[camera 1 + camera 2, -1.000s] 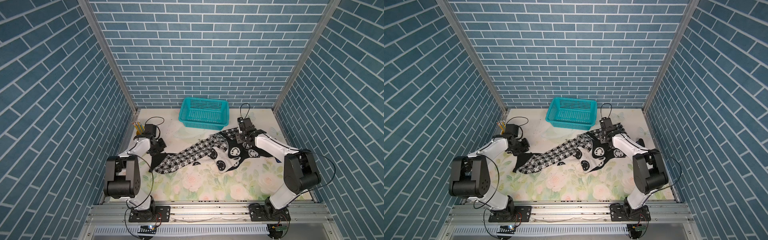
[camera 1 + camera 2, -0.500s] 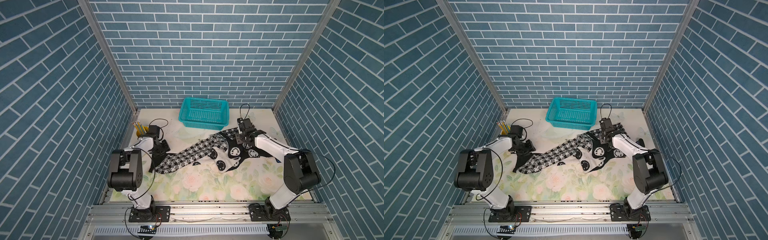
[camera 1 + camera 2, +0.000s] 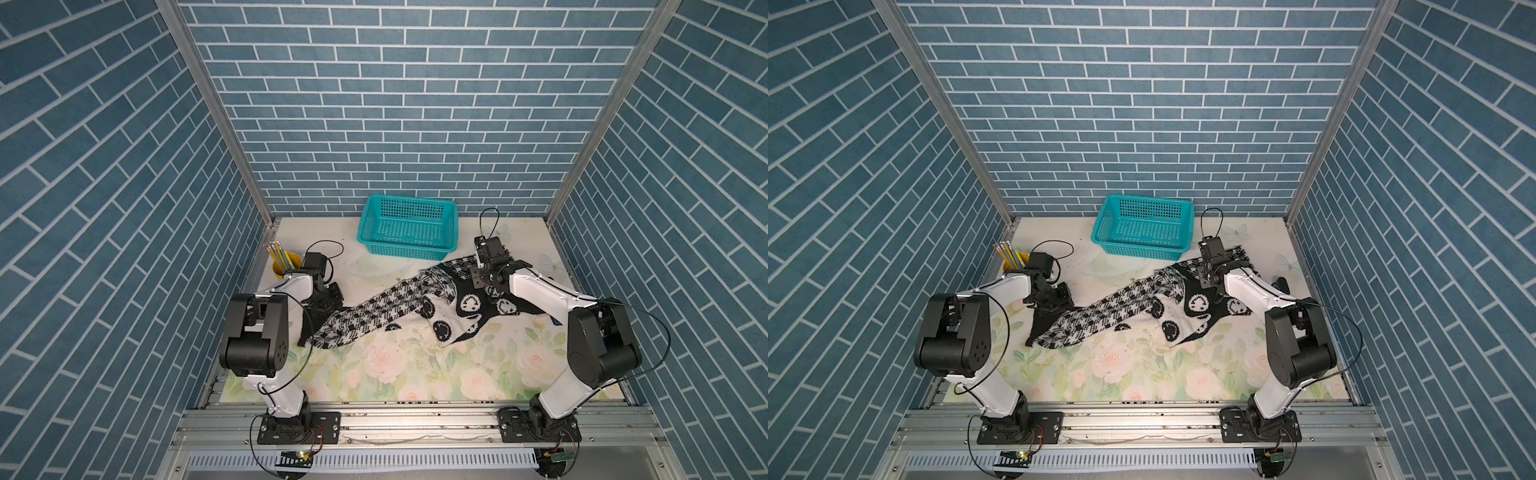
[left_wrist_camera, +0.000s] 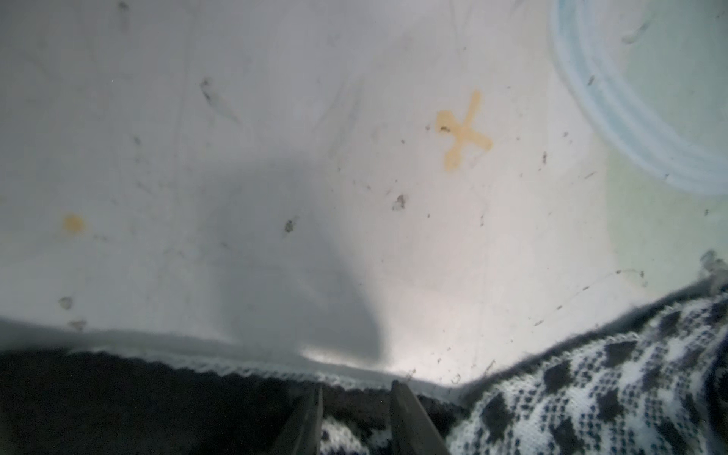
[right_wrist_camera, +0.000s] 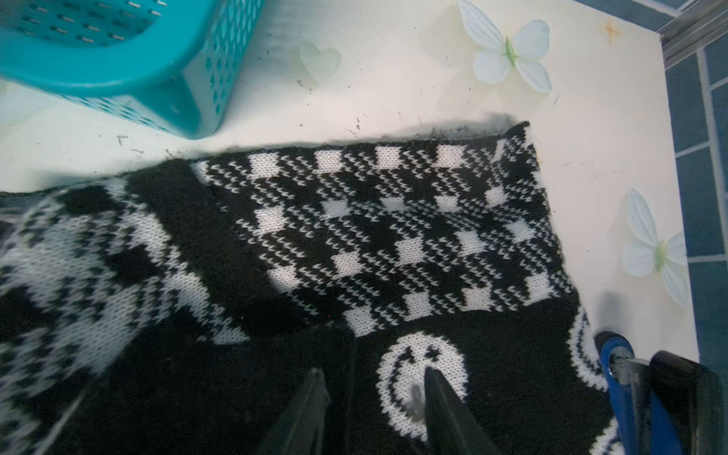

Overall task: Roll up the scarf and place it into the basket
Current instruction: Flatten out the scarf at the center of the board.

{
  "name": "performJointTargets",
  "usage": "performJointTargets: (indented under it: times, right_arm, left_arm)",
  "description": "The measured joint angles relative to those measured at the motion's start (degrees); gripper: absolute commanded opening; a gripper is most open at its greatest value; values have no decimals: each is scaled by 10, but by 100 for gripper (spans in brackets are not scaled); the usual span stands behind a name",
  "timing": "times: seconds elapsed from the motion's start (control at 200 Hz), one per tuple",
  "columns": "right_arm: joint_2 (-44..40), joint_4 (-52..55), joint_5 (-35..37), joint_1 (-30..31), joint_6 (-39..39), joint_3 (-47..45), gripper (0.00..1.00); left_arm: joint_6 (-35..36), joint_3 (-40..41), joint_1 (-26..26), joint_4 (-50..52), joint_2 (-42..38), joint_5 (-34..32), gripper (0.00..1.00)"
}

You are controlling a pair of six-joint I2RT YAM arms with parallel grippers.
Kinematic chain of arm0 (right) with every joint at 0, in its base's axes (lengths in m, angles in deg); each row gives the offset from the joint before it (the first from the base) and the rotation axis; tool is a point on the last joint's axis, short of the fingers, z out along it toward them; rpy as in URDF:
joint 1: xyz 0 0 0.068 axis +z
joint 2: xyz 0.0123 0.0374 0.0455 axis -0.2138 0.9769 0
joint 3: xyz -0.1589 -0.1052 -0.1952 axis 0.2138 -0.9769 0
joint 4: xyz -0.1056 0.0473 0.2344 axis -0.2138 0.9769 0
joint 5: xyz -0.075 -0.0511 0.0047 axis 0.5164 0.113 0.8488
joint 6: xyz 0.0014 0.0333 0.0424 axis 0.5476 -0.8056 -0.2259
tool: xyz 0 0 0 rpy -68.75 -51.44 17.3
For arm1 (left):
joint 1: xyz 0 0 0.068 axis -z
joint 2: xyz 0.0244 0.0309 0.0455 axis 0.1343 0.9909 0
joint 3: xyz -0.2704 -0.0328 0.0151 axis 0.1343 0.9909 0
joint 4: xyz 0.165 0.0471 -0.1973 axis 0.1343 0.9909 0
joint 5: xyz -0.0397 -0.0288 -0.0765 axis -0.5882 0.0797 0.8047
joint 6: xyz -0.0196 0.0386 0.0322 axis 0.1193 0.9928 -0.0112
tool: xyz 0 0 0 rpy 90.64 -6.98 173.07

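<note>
Left wrist view alone shows the left gripper (image 4: 356,386) with its fingers a narrow gap apart, tips down on the black edge of the scarf (image 4: 591,394), and a yellow cross mark (image 4: 465,132) on the table (image 4: 236,118). Right wrist view alone shows the right gripper (image 5: 372,370) likewise parted, tips on the scarf beside a smiley face (image 5: 405,354), with a corner of the basket (image 5: 157,78) near the check end but not touching it. Both top views give the layout: the scarf lies unrolled on the table from 8 to 2 o'clock, the basket stands at 12, and a yellow pencil cup (image 3: 286,268) at 10.
</note>
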Motion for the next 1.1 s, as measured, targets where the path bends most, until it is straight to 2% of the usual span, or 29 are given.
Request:
performJointTargets:
  times: [0.02, 0.045, 0.325, 0.4, 0.44, 0.5, 0.585, 0.735, 0.825, 0.975, 1.1]
  right_arm:
    - [0, 0, 0, 0, 0, 0, 45]
    - [0, 0, 0, 0, 0, 0, 45]
    - [0, 0, 0, 0, 0, 0, 45]
    - [0, -1, -1, 0, 0, 0, 45]
    - [0, -1, -2, 0, 0, 0, 45]
    - [0, -2, -3, 0, 0, 0, 45]
    - [0, -2, -5, 0, 0, 0, 45]
    - [0, -3, -5, 0, 0, 0, 45]
    - [0, -3, -5, 0, 0, 0, 45]
    - [0, -3, -5, 0, 0, 0, 45]
    - [0, -3, -5, 0, 0, 0, 45]
  left_arm:
    - [-2, 0, 0, 1, 0, -2, 21]
    - [0, 0, 0, 3, 0, -6, 19]
    - [0, 9, 2, 47, -37, -95, 21]
    - [-2, 15, 2, 57, -54, -108, 32]
    - [-3, 18, 2, 58, -65, -108, 47]
    - [-5, 22, 2, 58, -82, -107, 61]
    - [-3, 22, 2, 55, -103, -106, 63]
    - [0, 16, 2, 50, -85, -93, 60]
    - [-1, 16, 2, 46, -63, -81, 54]
    - [2, 16, 2, 40, -47, -76, 42]
    - [3, 16, 2, 37, -40, -77, 23]
